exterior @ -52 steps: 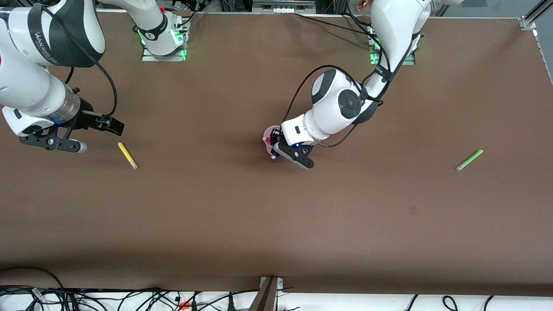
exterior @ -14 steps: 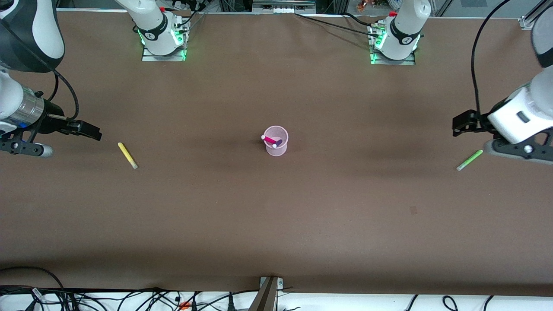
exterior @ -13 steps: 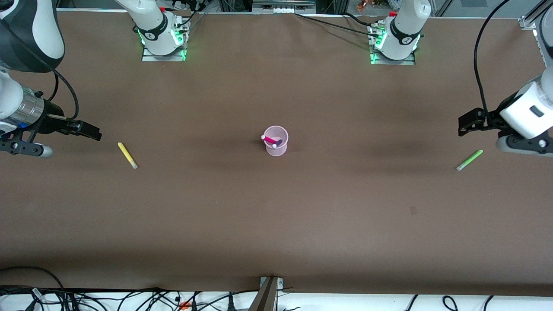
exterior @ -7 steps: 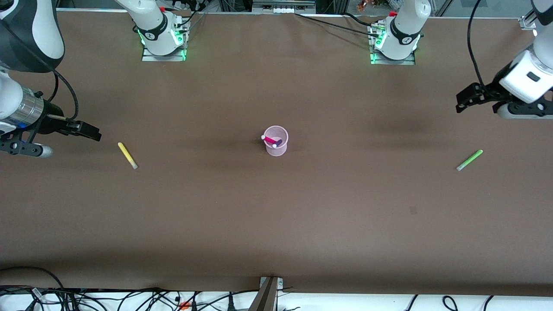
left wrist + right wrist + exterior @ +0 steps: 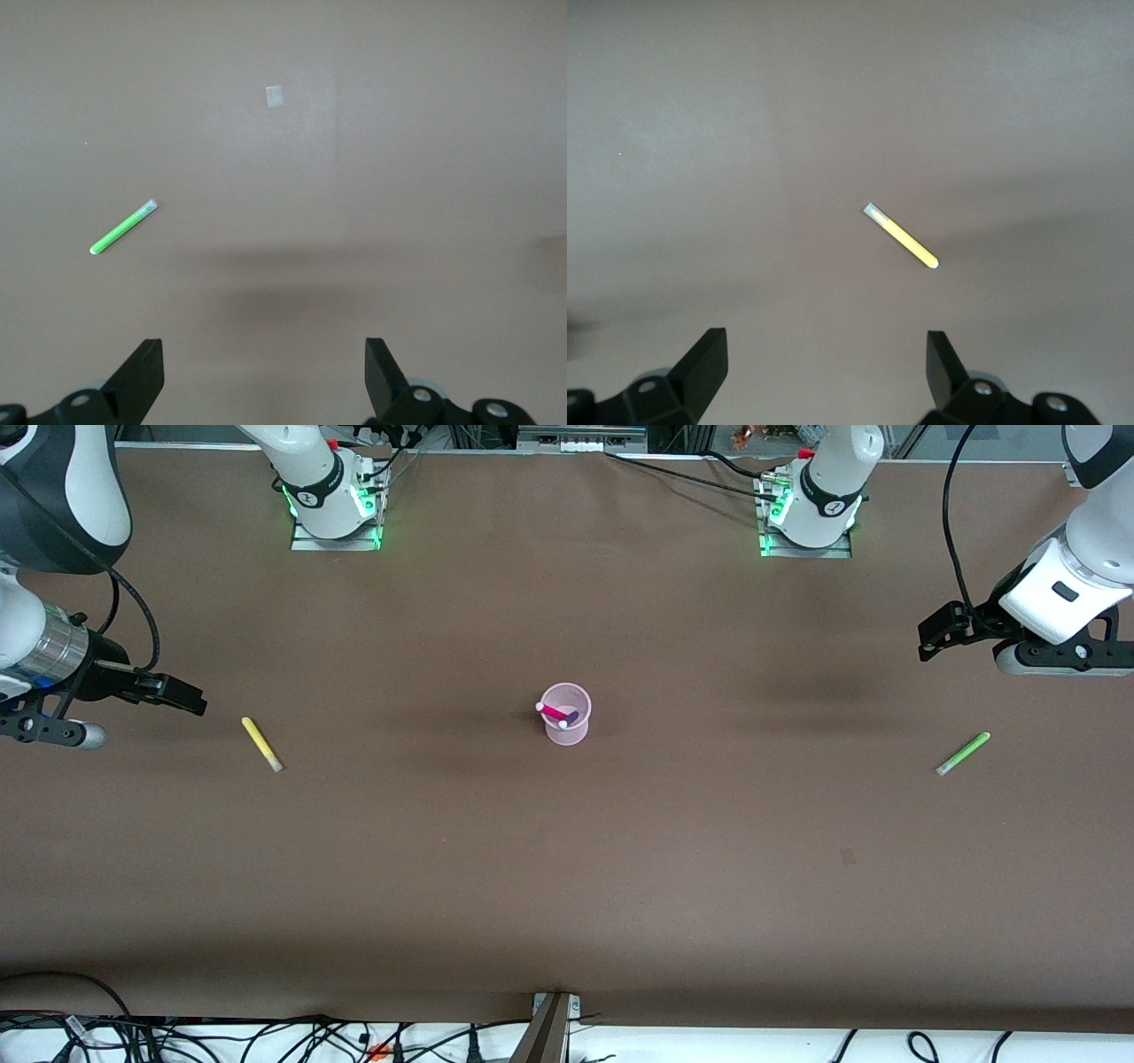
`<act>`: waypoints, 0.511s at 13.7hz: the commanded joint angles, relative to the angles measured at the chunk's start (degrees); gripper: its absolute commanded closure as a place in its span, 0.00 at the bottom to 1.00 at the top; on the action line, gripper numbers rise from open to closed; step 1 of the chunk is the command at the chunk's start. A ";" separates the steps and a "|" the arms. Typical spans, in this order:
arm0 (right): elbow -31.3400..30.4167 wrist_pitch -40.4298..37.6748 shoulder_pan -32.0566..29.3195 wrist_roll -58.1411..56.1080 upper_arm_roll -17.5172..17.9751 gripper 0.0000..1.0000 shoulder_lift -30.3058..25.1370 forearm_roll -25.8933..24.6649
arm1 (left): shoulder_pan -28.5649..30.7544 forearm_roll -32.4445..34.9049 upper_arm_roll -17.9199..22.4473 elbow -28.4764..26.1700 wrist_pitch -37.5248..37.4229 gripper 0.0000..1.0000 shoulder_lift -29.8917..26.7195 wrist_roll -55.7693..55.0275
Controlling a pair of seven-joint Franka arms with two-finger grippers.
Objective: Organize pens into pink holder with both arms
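Note:
The pink holder (image 5: 567,726) stands mid-table with the magenta-pink pen (image 5: 554,711) and the dark purple pen (image 5: 572,716) in it. The yellow pen (image 5: 262,744) lies flat toward the right arm's end; it also shows in the right wrist view (image 5: 901,235). The light green pen (image 5: 963,753) lies flat toward the left arm's end and shows in the left wrist view (image 5: 123,227). My left gripper (image 5: 937,631) (image 5: 264,381) is open and empty, up over bare table beside the green pen. My right gripper (image 5: 182,693) (image 5: 827,372) is open and empty, over bare table beside the yellow pen.
The brown table (image 5: 567,868) carries a small pale mark (image 5: 848,856), also seen in the left wrist view (image 5: 274,96). Both arm bases (image 5: 332,505) (image 5: 811,509) stand along the table's edge farthest from the front camera. Cables hang below the edge nearest to it.
The left arm has left the pink holder and swung out to its own end of the table, ending up over the table by the green pen. The right arm has barely moved.

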 commanded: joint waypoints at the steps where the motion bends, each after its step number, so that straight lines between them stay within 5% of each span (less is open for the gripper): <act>1: -1.35 0.24 -0.98 -1.22 0.60 0.01 -1.80 0.63 | 1.06 0.25 -1.08 2.75 -0.44 0.00 1.37 2.89; 7: -1.35 0.50 -0.98 -1.22 0.51 0.01 -1.80 0.72 | 1.06 0.25 -1.17 2.84 -0.62 0.00 1.55 3.25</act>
